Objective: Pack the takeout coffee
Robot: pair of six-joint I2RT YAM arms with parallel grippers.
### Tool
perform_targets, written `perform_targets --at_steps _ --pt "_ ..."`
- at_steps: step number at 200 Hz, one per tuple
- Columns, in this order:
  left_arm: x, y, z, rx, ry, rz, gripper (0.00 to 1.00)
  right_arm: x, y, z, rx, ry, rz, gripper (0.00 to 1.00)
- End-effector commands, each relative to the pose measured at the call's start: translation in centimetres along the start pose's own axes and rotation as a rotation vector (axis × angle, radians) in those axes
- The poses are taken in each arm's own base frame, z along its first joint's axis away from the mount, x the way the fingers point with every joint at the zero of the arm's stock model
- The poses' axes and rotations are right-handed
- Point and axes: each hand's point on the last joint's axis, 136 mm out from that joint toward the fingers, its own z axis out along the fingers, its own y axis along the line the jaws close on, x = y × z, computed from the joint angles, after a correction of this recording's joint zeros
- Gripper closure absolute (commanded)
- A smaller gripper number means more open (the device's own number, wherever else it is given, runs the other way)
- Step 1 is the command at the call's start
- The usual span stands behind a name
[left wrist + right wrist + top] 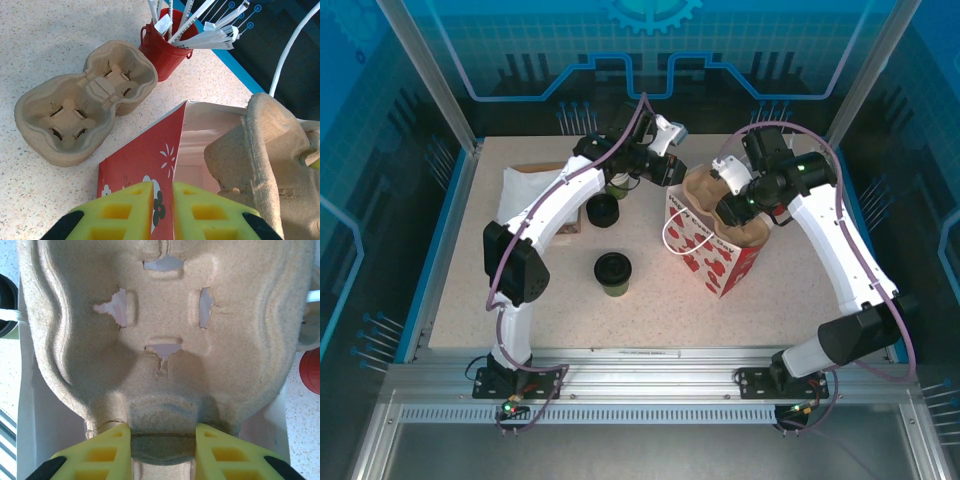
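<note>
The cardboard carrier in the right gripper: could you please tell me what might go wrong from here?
1. The right gripper pinches the carrier only by its middle ridge, and a cut-out is torn; it may twist or rip.
2. The carrier looks nearly as wide as the mouth of the gift bag; it could snag and tip the bag.

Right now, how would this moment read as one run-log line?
left gripper: slightly open above gift bag | right gripper: shut on pulp carrier, partly in bag | takeout coffee: on table, unpacked
</note>
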Motion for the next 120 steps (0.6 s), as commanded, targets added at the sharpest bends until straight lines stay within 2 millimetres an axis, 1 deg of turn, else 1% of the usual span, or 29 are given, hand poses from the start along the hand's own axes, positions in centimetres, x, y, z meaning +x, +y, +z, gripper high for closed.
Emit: perform_targets --at_steps 1,56,120 --pt "-1.3 -0.58 -2.2 0.004 -0.051 0.024 0.8 0.77 0.34 -0.2 0.0 0.05 -0.001 0.71" --pt "-1.85 -0.25 -2.8 -0.001 -0.071 0.016 0.77 1.0 0.37 -0.07 0.001 0.071 -0.006 0.71" --pt "-1.58 -0.14 -2.52 0.006 -0.06 0.01 0.75 0.82 0.7 0.29 0.009 0.103 -0.03 0.71"
